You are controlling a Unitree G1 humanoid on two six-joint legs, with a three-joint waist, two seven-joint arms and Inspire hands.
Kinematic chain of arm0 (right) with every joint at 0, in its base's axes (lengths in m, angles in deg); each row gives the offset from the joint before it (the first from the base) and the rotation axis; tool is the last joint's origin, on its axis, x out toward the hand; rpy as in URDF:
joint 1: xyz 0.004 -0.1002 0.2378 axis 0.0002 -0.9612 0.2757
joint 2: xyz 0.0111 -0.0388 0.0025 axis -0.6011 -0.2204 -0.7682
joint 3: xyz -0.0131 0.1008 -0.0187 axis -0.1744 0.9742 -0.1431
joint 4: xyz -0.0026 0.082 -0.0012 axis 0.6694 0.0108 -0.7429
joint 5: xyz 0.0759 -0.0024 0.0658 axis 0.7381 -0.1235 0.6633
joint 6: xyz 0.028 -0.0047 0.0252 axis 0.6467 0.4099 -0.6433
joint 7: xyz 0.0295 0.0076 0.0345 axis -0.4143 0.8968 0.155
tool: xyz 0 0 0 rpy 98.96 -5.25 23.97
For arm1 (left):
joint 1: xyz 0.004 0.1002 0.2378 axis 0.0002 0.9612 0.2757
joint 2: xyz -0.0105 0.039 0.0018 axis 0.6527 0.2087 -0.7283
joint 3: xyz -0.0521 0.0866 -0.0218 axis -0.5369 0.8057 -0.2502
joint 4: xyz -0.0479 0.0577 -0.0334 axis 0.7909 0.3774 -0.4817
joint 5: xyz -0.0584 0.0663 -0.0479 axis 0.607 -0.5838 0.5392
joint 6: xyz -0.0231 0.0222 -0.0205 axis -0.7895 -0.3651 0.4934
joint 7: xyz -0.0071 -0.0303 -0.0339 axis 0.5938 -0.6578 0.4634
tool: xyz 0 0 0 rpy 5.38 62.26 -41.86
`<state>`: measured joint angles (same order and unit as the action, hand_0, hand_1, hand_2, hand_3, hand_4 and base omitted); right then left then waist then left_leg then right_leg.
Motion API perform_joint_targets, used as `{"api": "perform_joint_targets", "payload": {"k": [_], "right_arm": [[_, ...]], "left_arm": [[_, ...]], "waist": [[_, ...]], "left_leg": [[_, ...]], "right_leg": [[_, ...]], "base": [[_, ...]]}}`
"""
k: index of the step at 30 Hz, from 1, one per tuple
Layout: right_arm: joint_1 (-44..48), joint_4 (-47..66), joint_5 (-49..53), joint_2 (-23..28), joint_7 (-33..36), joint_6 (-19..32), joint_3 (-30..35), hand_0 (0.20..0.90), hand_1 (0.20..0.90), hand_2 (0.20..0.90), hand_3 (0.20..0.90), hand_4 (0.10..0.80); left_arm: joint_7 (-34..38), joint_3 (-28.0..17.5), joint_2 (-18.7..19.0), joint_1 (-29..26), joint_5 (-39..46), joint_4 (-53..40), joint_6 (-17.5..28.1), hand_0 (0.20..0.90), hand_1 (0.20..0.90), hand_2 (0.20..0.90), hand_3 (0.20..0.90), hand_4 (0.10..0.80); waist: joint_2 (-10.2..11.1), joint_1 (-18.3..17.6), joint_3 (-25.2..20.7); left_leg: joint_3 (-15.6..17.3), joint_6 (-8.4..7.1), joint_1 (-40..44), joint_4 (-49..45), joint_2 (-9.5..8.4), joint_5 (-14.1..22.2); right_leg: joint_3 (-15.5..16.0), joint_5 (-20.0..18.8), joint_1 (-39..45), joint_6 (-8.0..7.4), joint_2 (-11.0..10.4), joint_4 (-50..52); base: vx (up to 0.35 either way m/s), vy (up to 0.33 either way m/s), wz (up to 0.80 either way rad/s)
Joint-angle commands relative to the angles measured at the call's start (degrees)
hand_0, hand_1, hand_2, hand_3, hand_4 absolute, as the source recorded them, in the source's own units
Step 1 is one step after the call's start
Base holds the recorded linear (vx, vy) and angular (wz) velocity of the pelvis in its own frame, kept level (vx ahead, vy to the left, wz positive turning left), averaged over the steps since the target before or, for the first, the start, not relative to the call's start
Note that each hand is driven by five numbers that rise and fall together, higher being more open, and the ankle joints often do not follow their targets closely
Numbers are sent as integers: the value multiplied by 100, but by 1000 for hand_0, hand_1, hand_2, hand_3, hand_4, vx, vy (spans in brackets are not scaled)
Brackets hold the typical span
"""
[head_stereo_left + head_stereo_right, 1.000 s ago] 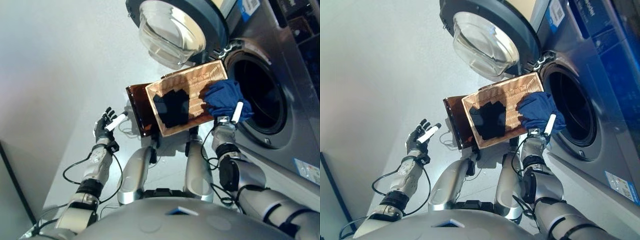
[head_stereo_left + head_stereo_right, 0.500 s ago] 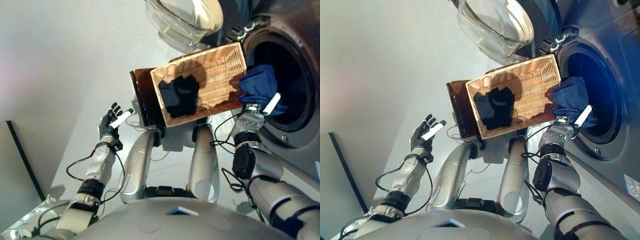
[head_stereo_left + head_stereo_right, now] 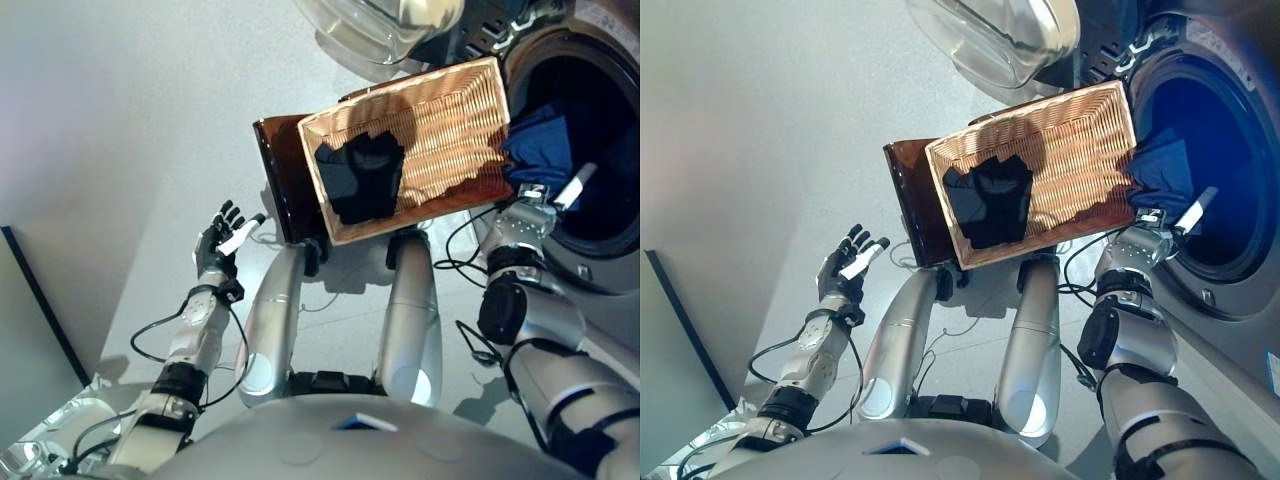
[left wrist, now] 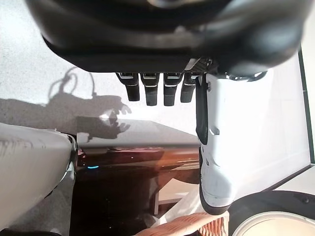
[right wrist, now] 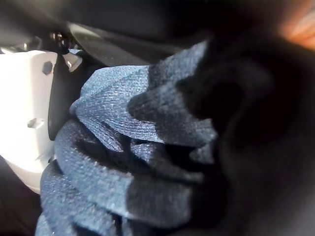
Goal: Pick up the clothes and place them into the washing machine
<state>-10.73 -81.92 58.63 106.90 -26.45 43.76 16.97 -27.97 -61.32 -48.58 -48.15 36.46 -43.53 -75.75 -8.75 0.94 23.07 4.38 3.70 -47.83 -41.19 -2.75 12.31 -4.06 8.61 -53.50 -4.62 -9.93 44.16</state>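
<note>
- The washing machine [image 3: 590, 250] stands on my right, its round drum opening dark and its glass-domed door [image 3: 385, 30] swung open up beside the opening.
- A wicker basket [image 3: 455, 110] sits in front of me, just beside the drum opening, one end close to the machine's rim.
- Under the basket's other end is a dark brown glossy stand [image 3: 280, 180], partly covered by the basket; in my left wrist view its shiny top [image 4: 123, 191] shows past my fingers.
- A black garment [image 3: 358, 178] lies inside the basket, toward the end away from the machine.
- A blue garment [image 3: 540, 145] is bunched at the mouth of the drum, past the basket's near end, hanging above my right hand.
- My right hand [image 3: 535, 215] reaches up to the drum opening, closed on the blue garment; my right wrist view is filled with its gathered blue folds [image 5: 123, 157] pressed against my white-covered thumb [image 5: 24, 113].
- My left hand [image 3: 222, 240] is raised over the floor, well apart from the basket, fingers [image 4: 156, 88] straight and spread, holding nothing.
</note>
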Motion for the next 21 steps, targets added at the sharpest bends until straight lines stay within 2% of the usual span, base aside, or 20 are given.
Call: {"api": "perform_joint_targets", "payload": {"k": [1, 10, 16, 21], "right_arm": [[-40, 359, -407, 657, -10, 472, -68, 200, 200, 200, 200, 300], [392, 600, -441, 1278, 333, 845, 92, 200, 200, 200, 200, 300], [753, 405, -589, 1721, 601, 747, -1, 200, 200, 200, 200, 300], [874, 401, -635, 1890, 687, 725, -60, 200, 200, 200, 200, 300]], "left_arm": [[26, -209, 421, 350, 48, -413, 470, 900, 900, 900, 900, 800], [124, -240, 523, 354, 73, -511, 542, 900, 900, 900, 900, 800], [133, -281, 582, 459, 53, -538, 551, 900, 900, 900, 900, 800], [121, -261, 614, 518, 88, -688, 570, 900, 900, 900, 900, 800]], "waist": [[-4, 59, -416], [-95, 101, -511], [-214, 170, -529], [-247, 179, -499]], "left_leg": [[93, -253, 136, -346, -50, 553], [103, -247, -93, -354, -107, 521], [167, -198, -217, -429, -125, 556], [178, -190, -331, -594, -105, 620]], "right_leg": [[85, 78, 162, 203, 205, -54], [30, 63, -94, 200, 210, 26], [-46, 82, -274, 198, 188, 141], [-66, 146, -371, 208, 201, 283]], "base": [[0, 0, 0], [-3, 10, 2], [-4, 8, -2], [0, 0, 0]]}}
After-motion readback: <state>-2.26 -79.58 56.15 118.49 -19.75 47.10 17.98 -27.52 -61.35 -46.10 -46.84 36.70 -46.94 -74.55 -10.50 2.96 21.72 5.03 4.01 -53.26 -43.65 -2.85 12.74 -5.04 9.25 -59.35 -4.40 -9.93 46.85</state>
